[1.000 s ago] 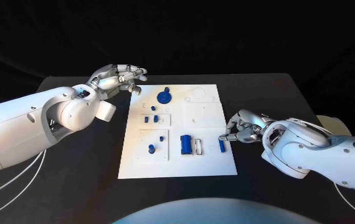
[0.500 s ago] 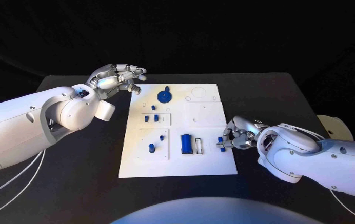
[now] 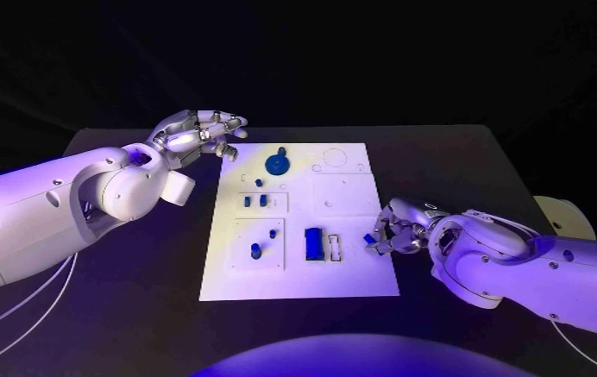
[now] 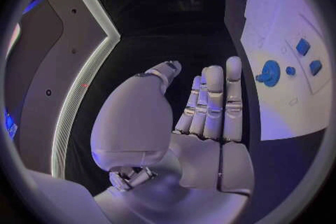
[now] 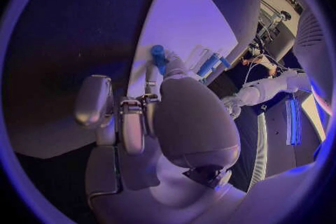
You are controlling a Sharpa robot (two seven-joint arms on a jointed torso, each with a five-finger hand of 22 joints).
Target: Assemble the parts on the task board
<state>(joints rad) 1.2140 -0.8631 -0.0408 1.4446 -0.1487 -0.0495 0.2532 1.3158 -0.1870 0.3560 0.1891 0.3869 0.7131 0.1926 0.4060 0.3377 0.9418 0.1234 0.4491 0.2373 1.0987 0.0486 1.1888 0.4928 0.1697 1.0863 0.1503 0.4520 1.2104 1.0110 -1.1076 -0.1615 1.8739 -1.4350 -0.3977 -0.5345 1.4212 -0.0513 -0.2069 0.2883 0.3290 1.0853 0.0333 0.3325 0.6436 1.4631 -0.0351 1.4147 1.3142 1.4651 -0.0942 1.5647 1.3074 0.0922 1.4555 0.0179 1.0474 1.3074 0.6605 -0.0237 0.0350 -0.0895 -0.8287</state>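
Observation:
The white task board point(image 3: 351, 273) lies mid-table. On it are a blue round part point(image 3: 276, 165), a blue block point(image 3: 312, 243) and several small blue pieces. At the board's right edge, my right hand point(image 3: 400, 226) pinches a small blue peg point(image 3: 371, 239) between its fingertips. The right wrist view shows that peg point(image 5: 158, 56) standing at the fingertips over the board point(image 5: 189, 17). My left hand point(image 3: 199, 133) hovers off the board's far left corner and holds nothing. In the left wrist view its fingers point(image 4: 213, 103) are stretched out, with the board point(image 4: 276, 106) beside them.
Black table point(image 3: 124, 308) surrounds the board, with bare room at the front and on both sides. The left forearm point(image 3: 75, 209) lies over the table's left part. An empty white slot point(image 3: 334, 245) sits beside the blue block.
My right hand has moved toward the board's right edge and closed its fingertips on the small blue peg, which now looks tipped up. The left hand has stayed put.

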